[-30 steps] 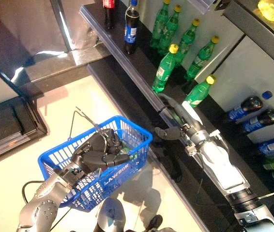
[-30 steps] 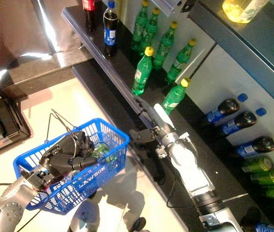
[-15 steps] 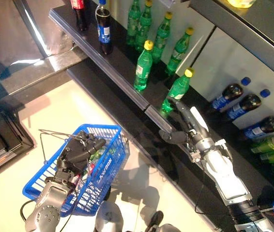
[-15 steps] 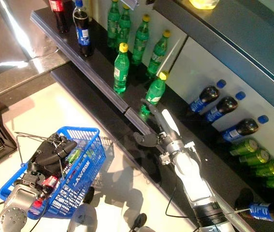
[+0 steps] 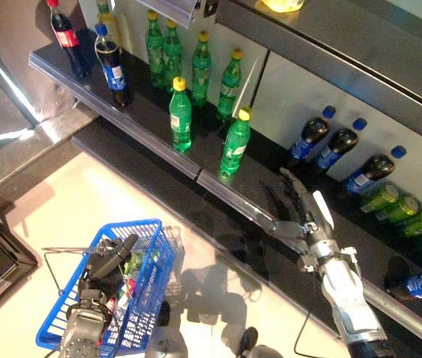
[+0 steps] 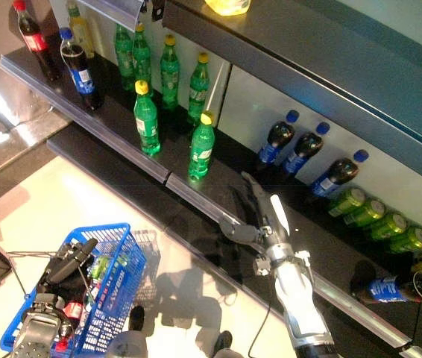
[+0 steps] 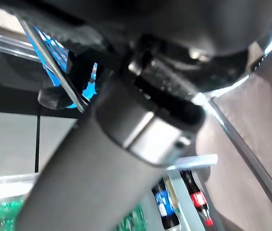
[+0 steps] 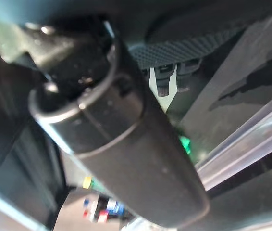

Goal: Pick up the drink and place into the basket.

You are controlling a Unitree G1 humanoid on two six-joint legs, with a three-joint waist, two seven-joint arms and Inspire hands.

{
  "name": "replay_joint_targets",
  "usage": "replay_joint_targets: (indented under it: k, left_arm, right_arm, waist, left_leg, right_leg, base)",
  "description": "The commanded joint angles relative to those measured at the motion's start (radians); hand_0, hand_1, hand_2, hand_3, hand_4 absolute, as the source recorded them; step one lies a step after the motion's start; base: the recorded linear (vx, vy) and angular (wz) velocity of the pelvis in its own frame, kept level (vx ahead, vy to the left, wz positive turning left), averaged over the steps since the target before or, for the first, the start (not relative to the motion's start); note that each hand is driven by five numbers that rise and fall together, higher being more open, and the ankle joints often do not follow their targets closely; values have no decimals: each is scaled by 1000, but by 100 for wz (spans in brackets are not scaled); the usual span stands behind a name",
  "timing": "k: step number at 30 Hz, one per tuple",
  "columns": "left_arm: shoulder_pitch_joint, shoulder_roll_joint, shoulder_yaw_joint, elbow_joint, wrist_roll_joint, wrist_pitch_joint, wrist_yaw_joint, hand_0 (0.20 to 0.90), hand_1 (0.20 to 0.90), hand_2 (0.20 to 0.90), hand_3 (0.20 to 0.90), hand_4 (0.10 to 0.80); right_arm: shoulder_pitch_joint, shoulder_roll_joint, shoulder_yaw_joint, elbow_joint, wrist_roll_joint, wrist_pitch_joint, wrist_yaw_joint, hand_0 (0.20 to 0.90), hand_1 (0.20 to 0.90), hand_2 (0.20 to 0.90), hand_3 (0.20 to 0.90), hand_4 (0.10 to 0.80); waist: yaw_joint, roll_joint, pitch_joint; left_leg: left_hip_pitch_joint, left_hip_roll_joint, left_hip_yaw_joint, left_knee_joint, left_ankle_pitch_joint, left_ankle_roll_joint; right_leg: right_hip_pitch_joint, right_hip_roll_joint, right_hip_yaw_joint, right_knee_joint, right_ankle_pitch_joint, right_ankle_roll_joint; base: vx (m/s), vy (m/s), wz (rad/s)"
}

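Blue plastic basket (image 5: pixel 145 262) hangs from the left hand (image 5: pixel 105 268), fingers curled on its wire handle.
Right hand (image 6: pixel 259 216), fingers straight and empty, is near a green yellow-capped bottle (image 6: pixel 201 146) on the dark shelf (image 6: pixel 114 142).

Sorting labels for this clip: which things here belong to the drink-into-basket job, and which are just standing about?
Job:
blue basket, carried on the left hand
right hand, open over the shelf
nearest green bottle

Standing about:
dark cola bottles
green cans
bottles lying flat
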Motion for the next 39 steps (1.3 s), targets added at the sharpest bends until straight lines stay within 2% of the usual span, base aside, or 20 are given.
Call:
replay_joint_targets:
  k: [1, 11, 20, 27, 35, 39]
  left_arm:
    - [-113, -28, 11, -107, -90, -194, -129, 300, 300, 300, 200, 100]
    - [-128, -16, 15, 35, -33, -220, -94, 300, 300, 300, 200, 100]
    - [-165, -9, 30, 198, 27, -245, -69, 300, 300, 300, 200, 100]
    - [-196, 9, 3, 298, 42, -241, -51, 300, 300, 300, 200, 100]
    - [-198, 12, -60, 448, 100, -191, -50, 300, 300, 300, 200, 100]
    - [-205, 12, -68, 570, 134, -157, -75, 300, 300, 300, 200, 100]
  right_arm:
    - [35, -62, -32, 7, 39, -118, -78, 900, 900, 900, 900, 800]
    - [112, -49, -83, 124, 48, -138, -182, 900, 900, 900, 900, 800]
    - [140, 16, -135, 307, 122, -126, -263, 900, 900, 900, 900, 800]
    - [114, 24, -153, 515, 190, -117, -297, 900, 900, 900, 900, 800]
    - [74, 26, -153, 831, 253, -119, -165, 900, 900, 900, 900, 800]
    - [44, 32, -146, 989, 341, -74, -69, 900, 900, 900, 900, 800]
  waist:
    - [-17, 98, -264]
    - [-83, 110, -256]
    - [-133, 117, -251]
    - [-151, 121, -249]
    - [-139, 116, -252]
    - [-128, 112, -253]
  left_leg:
    - [14, -34, 16, -4, -40, 70]
    - [35, -40, 58, -4, -58, 76]
    - [57, -53, 93, -4, -76, 86]
    - [68, -58, 113, -2, -88, 87]
    - [70, -54, 129, -3, -91, 85]
    - [72, -50, 131, -3, -91, 83]
  right_leg:
    - [-9, 1, -2, 37, 42, 10]
    - [-31, -6, 43, 49, 43, 11]
    - [-41, -20, 79, 64, 54, 19]
    - [-45, -20, 101, 63, 57, 19]
    - [-45, -9, 109, 48, 58, 14]
    - [-39, 0, 104, 39, 50, 4]
  base:
    - [-25, 17, -20]
    - [-19, 24, -17]
    - [1, 33, -18]
    - [-6, 13, -8]
    - [-9, -8, -11]
    - [7, -17, -6]
